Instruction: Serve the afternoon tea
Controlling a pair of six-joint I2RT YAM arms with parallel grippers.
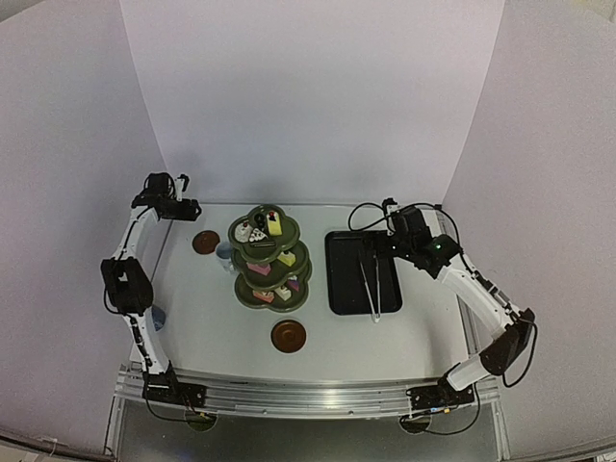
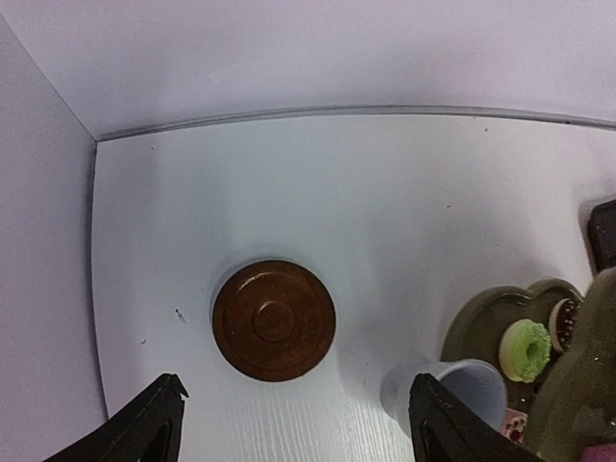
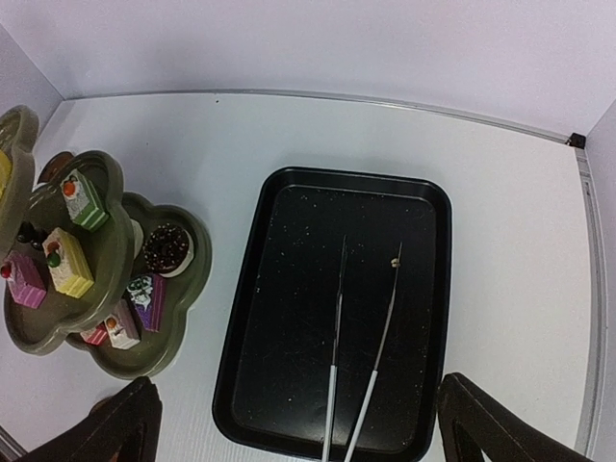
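The left gripper (image 2: 296, 385) hovers over the far left of the white table (image 1: 202, 327), its jaws spread wide with nothing between them. In its wrist view a round brown coaster (image 2: 274, 320) lies bare on the table just ahead of the two black fingers (image 2: 144, 428). At about 4 o'clock from that coaster stands a small pale cup (image 2: 464, 388), upright and near the right-hand finger. The cup is just beside the bottom tier of the olive-green scalloped stand (image 1: 243, 234), at the stand's 9 o'clock in the top view.

The three-tier stand sits mid-table and carries small cakes on every tier. A yellow cake (image 1: 274, 224) is on the top tier, and a pink one (image 1: 258, 269) is on the tier below. In the right wrist view a chocolate doughnut (image 3: 166, 248) and a purple-sided slice (image 3: 149, 300) sit on the bottom tier. A second brown coaster (image 1: 288, 336) lies alone at the stand's 6 o'clock, apart from it and nearer the arm bases.

At the stand's 3 o'clock, close by but apart, lies the black rectangular tray (image 3: 289, 289). The metal tongs (image 3: 337, 337) lie inside it, handles toward the near edge. The right gripper (image 3: 296, 385) hangs above the tray's near end, jaws fully apart and empty.
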